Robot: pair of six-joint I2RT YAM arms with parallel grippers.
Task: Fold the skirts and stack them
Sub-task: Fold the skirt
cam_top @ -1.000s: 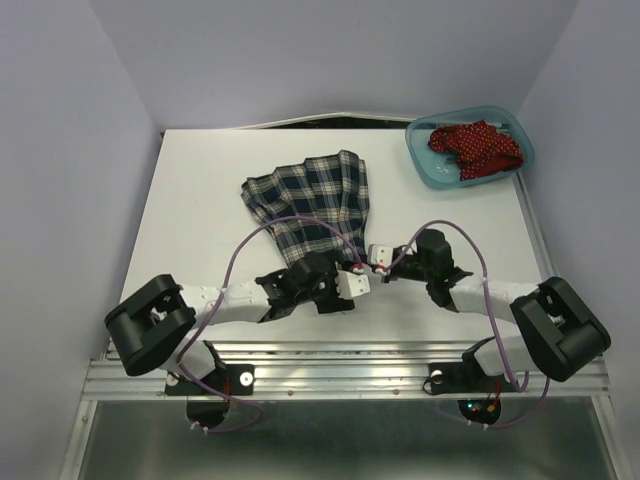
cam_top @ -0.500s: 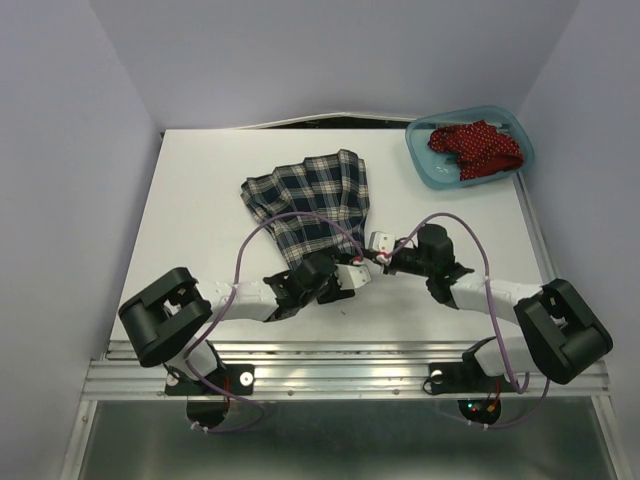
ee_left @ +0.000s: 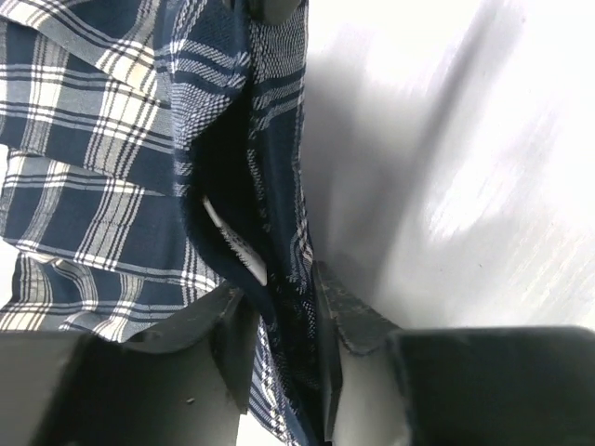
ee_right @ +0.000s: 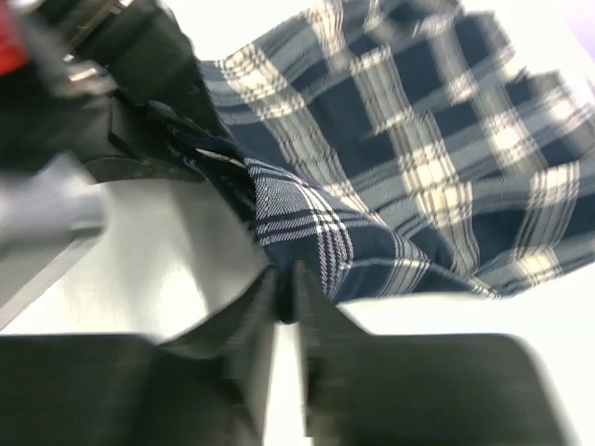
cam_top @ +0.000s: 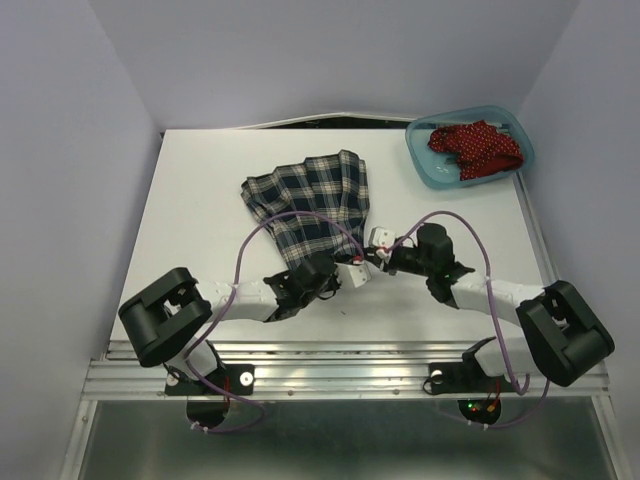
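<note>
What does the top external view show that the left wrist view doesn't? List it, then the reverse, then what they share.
Only top external: the teal tub holding the red dotted skirt, the right claw, and the plaid skirt in full outline. Only left wrist: a white label inside the skirt's folded edge, and cloth between the left claw's fingers. Both: the plaid skirt and the white table.

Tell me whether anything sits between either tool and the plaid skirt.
Nothing visible does. The left tool and the right tool each have the near edge of the plaid skirt between their fingers.
</note>
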